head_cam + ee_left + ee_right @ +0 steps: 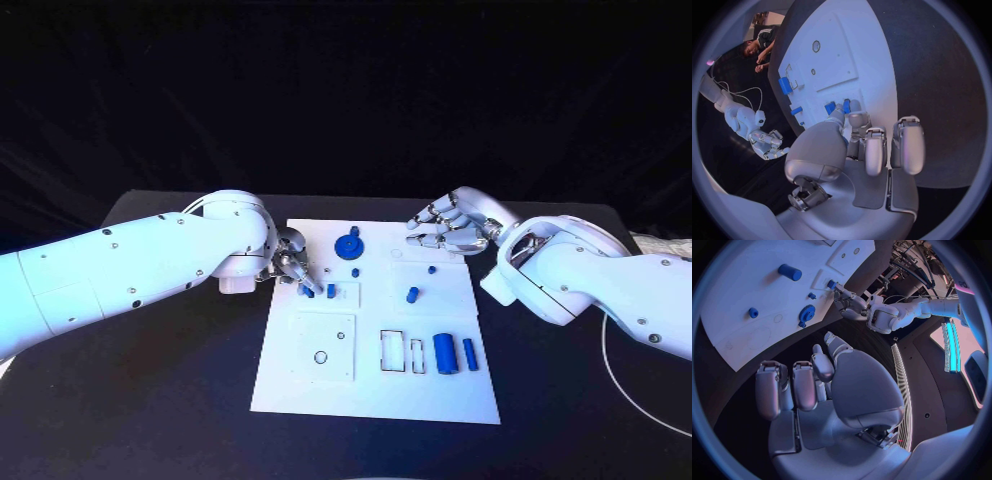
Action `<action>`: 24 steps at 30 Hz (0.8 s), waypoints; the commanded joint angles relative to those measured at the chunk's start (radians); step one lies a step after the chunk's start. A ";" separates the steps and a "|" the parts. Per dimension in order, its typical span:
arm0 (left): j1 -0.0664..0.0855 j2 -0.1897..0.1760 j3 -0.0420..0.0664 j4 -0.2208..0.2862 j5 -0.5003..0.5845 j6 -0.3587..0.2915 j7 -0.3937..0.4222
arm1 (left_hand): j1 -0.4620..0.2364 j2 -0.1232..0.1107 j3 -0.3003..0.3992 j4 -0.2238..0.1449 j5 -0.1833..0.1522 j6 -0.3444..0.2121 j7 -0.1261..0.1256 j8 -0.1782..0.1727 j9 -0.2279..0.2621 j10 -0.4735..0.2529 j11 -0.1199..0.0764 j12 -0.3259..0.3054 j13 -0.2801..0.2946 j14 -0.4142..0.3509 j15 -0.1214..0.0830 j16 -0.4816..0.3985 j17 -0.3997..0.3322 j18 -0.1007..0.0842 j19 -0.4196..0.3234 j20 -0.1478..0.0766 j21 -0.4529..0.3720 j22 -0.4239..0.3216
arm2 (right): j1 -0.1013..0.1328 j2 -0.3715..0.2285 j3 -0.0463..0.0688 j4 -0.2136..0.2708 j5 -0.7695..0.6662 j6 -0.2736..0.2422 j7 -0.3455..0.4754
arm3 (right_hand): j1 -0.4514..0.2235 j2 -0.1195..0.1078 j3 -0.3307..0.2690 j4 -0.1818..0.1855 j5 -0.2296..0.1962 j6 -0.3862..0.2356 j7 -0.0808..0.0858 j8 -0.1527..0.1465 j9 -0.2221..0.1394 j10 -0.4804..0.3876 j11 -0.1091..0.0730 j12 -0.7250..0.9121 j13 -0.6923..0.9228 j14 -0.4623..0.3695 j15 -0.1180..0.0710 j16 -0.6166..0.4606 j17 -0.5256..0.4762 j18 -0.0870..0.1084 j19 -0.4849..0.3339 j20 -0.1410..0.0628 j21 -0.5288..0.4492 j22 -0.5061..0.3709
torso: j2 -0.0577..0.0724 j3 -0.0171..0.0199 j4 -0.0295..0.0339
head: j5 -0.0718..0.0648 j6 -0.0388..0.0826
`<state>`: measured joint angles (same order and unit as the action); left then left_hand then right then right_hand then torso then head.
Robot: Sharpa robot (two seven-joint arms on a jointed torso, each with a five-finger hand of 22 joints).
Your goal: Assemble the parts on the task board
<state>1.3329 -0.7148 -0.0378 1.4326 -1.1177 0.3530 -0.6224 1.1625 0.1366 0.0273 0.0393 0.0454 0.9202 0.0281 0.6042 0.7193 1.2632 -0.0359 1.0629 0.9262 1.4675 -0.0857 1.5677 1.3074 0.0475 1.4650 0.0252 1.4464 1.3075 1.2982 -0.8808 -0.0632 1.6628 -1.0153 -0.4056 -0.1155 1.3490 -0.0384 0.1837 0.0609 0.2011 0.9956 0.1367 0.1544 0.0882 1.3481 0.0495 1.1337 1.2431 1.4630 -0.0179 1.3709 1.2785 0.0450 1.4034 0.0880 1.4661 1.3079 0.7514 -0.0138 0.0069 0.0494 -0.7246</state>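
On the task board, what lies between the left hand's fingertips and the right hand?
In the head view, between the left hand and the right hand stand the blue gear and a small blue peg on the task board.

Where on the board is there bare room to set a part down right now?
The task board is bare along its near strip, below the slot row holding the blue bars. The far middle is crowded: the blue gear and small pegs gather there, with the left hand at the board's left edge and the right hand at its far right corner.
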 commanded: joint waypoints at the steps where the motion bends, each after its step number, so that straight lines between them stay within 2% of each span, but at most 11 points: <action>1: -0.011 0.002 -0.009 -0.002 -0.009 0.046 -0.021 | -0.013 -0.002 -0.002 0.010 0.001 0.006 0.004 -0.005 -0.001 0.006 0.000 0.000 0.001 0.103 -0.008 0.003 0.263 -0.007 0.022 -0.008 -0.003 0.115 | -0.001 0.000 0.000 0.002 -0.003 0.008 0.007 | -0.010 0.003 -0.002 0.002 0.005 -0.005 0.002 0.006 -0.001 -0.004 0.000 -0.004 -0.001 0.047 -0.006 -0.006 -0.001 0.012 -0.006 0.000 -0.003 0.007 | 0.000 -0.0001 0.0010 | 0.000 0.000; 24: -0.011 0.005 -0.009 -0.004 -0.021 0.067 -0.029 | -0.069 -0.031 -0.036 0.036 0.001 0.023 0.002 0.002 -0.006 0.013 -0.002 0.003 0.002 0.103 -0.009 0.003 0.263 -0.009 0.027 -0.010 0.001 0.122 | -0.001 -0.003 0.000 0.004 -0.001 0.005 0.009 | -0.010 0.003 -0.002 0.002 0.005 -0.005 0.002 0.006 -0.001 -0.004 0.000 -0.004 -0.001 0.047 -0.006 -0.006 -0.001 0.012 -0.006 0.000 -0.003 0.007 | 0.000 -0.0001 0.0007 | -0.001 0.000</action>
<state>1.3327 -0.7097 -0.0380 1.4301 -1.1348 0.3597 -0.6291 1.1033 0.1035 -0.0029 0.0750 0.0454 0.9362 0.0333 0.6051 0.7144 1.2704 -0.0359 1.0629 0.9274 1.4639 -0.0893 1.5677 1.3073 0.0474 1.4687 0.0215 1.4465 1.3074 1.2982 -0.8841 -0.0632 1.6653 -1.0143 -0.4058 -0.1147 1.3490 -0.0384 0.1837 0.0609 0.2011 0.9956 0.1367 0.1544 0.0882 1.3482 0.0496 1.1337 1.2431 1.4631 -0.0179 1.3709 1.2785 0.0451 1.4034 0.0880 1.4661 1.3076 0.7515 -0.0138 0.0076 0.0486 -0.7247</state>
